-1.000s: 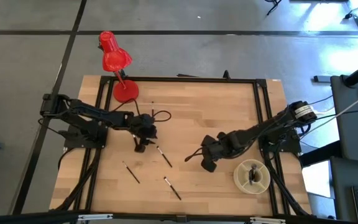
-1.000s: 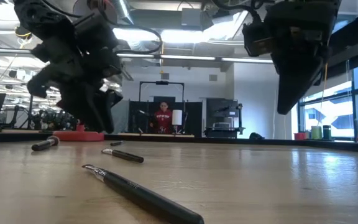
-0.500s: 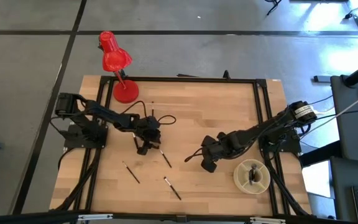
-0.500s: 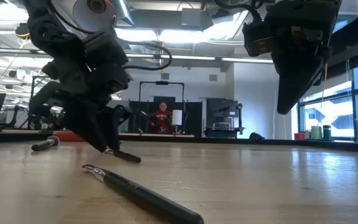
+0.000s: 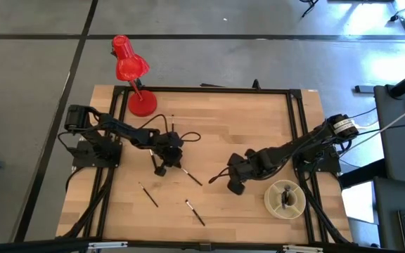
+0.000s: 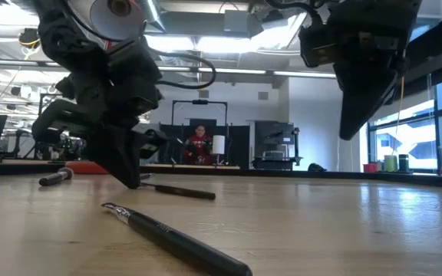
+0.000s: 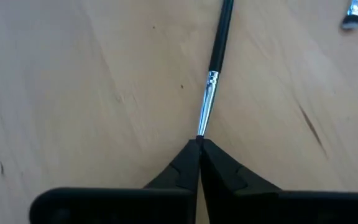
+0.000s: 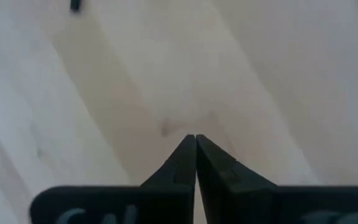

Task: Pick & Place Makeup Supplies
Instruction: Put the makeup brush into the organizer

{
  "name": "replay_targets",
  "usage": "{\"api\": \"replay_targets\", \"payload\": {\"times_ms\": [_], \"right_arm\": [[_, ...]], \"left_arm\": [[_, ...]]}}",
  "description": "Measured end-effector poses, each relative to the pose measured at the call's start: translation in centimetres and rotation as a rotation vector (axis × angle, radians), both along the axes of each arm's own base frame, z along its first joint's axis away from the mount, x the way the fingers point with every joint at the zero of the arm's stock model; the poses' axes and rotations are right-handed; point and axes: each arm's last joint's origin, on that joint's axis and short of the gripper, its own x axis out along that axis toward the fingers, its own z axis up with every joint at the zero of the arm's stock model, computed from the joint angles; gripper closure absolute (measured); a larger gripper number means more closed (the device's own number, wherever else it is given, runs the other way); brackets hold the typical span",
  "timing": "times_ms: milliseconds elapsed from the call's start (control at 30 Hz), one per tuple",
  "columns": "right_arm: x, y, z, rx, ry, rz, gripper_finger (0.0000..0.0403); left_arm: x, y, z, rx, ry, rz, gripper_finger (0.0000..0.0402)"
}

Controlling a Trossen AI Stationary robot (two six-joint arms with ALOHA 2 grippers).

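The left gripper (image 5: 162, 169) was low over the left half of the table (image 5: 259, 119), its fingers (image 7: 185, 165) pinched together on the tip of a makeup brush (image 7: 215, 68). In the left wrist view the two fingers met in a point right at the brush's dark bristle end, with the silver ferrule and dark handle running straight away from them. From above, that gripped brush (image 5: 188, 176) lay slanted on the wood, trailing from the gripper toward the table's middle; in the low view it (image 6: 176, 191) rested flat on the surface beside the lowered gripper (image 6: 129, 172).

Two more brushes lay on the near side of the table: one (image 5: 148, 195) to the left, just near of the left gripper, and another (image 5: 195, 212) further right and nearer the front edge. A further brush end (image 7: 353, 14) showed at the edge of the left wrist view.

The right gripper (image 5: 233, 187) hung above the right half of the table, well apart from the brushes, its fingers (image 8: 188, 158) pressed together on nothing, with bare wood beneath.

Near it, at the table's near right corner, sat a round pale holder (image 5: 285, 199) with something dark inside. A red desk lamp (image 5: 131, 67) stood at the far left corner. In the low view a person (image 6: 199, 146) in red stood far back in the room.
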Motion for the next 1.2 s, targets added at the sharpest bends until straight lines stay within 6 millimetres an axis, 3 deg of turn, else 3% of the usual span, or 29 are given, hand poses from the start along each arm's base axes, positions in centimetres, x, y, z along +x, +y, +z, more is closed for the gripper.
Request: {"api": "replay_targets", "payload": {"times_ms": [200,367,467,667,800,1000,1200], "right_arm": [[1.6,0.3,0.7,-0.034,-0.221,-0.022,0.0391],[3.5,-0.2,0.4,0.138,-0.494,0.11,0.0367],[3.5,-1.4,-0.9,0.176,-0.601,0.105,0.0334],[2.3,-3.1,-3.4,0.247,-0.674,0.056,0.028],[2.1,-3.6,-3.5,0.329,-0.738,0.079,0.0273],[2.2,-4.2,-3.5,0.372,-0.738,0.121,0.0274],[2.2,-4.0,-3.1,0.431,-0.759,0.247,0.0275]], "left_arm": [[1.2,-1.3,1.9,0.208,-0.074,-0.064,0.0398],[3.4,-4.3,4.0,0.477,-0.15,-0.183,0.0399],[4.3,-6.4,4.9,0.647,-0.211,-0.237,0.0399],[4.8,-10.1,6.5,1.029,-0.371,-0.337,0.0399],[5.0,-11.0,7.3,1.208,-0.43,-0.369,0.0399],[6.0,-12.1,7.8,1.34,-0.563,-0.391,0.0399],[6.8,-12.3,6.8,1.43,-0.585,-0.437,0.0399]]}}
